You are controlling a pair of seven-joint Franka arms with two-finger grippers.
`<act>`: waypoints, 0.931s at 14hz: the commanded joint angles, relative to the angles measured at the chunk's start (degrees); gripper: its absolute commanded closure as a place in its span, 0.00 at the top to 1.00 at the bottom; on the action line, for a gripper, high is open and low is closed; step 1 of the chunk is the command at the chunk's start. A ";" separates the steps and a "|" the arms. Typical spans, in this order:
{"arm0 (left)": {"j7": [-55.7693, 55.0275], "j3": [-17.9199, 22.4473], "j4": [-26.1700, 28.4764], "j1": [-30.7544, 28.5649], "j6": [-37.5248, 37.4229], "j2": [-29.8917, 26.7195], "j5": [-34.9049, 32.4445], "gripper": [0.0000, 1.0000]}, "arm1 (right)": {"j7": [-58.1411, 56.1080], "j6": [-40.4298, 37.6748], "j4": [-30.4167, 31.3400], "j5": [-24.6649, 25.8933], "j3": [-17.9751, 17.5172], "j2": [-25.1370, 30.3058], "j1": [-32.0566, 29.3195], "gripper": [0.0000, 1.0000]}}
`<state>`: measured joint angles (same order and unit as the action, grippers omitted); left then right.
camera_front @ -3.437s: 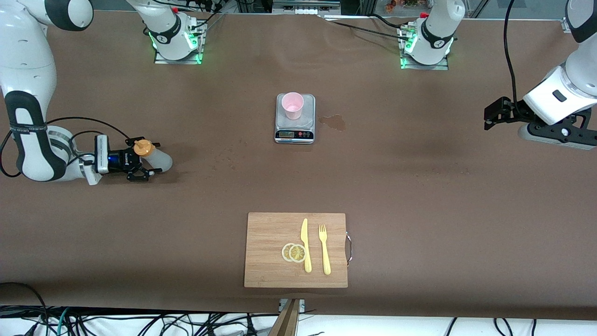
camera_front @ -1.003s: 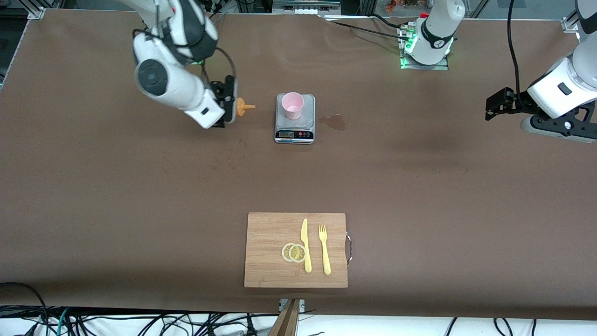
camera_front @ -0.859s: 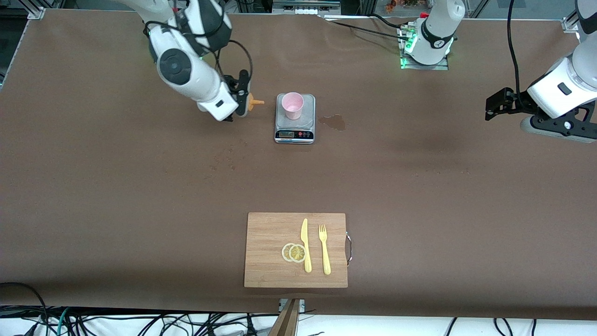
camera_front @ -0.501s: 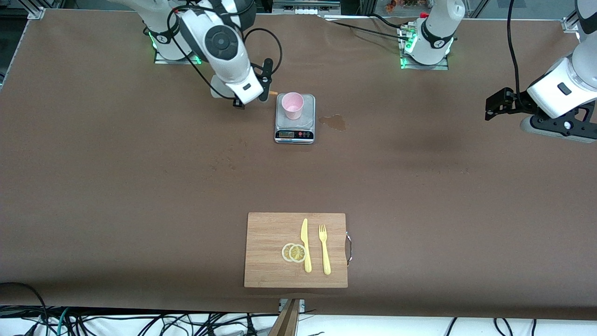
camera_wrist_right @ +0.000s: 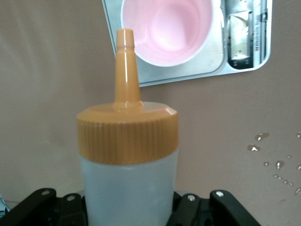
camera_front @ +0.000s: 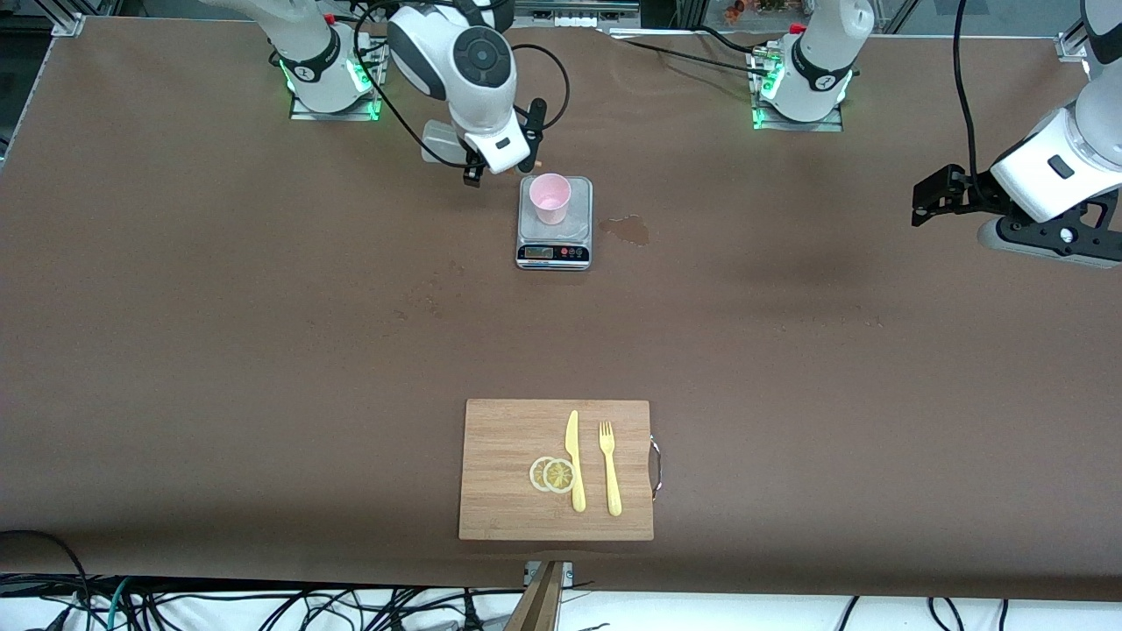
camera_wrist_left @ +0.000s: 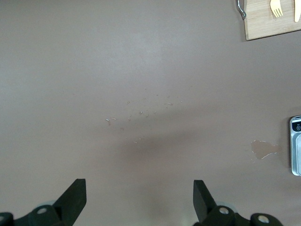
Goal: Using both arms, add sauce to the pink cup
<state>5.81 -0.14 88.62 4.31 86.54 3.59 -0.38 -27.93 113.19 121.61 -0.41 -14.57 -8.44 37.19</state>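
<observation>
the right gripper (camera_front: 504, 162) is pinched on the bottle (camera_wrist_right: 128, 165), hanging tipped over the desk just off the scale's (camera_front: 555, 230) edge toward the right arm's end, not far from the base-side edge of the desk. in the right wrist view the orange nozzle (camera_wrist_right: 126, 66) points at the cup (camera_wrist_right: 168, 29), its tip at the cup's rim but not clearly over the opening. the cup (camera_front: 550, 198) stands upright on the scale, and its inside looks clean and pink, with no sauce in it yet.

so the pick-up and carry look done. what i judge is left: bring the nozzle over the mouth of the cup, tilt further, and squeeze.

the left gripper (camera_wrist_left: 138, 200) waits over bare desk near the left arm's end, its fingers spread wide with nothing between them. it has no part in the job so far, and it may be needed to steady the cup.

a board (camera_front: 556, 469) with a knife, a fork and 2 lemon slices lies near the camera-side edge, untouched. a small wet stain (camera_front: 626, 230) marks the desk beside the scale.
</observation>
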 commanded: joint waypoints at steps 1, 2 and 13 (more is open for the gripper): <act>0.08 -0.03 -1.78 -0.44 -1.37 0.89 1.35 1.00 | 4.02 -0.78 -1.81 3.39 -0.46 -2.36 1.48 0.00; 0.17 -0.12 -1.78 -0.44 -1.37 0.89 1.35 1.00 | 4.98 -1.13 -2.16 4.18 -0.46 -2.89 1.83 0.00; 0.17 -0.03 -1.87 -0.53 -1.37 0.97 1.35 1.00 | 6.66 -10.00 -11.39 10.43 -0.46 -9.40 2.71 0.00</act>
<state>5.81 -0.11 88.61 4.29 86.54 3.73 -0.38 -22.45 106.34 113.10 8.10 -14.90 -16.29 39.18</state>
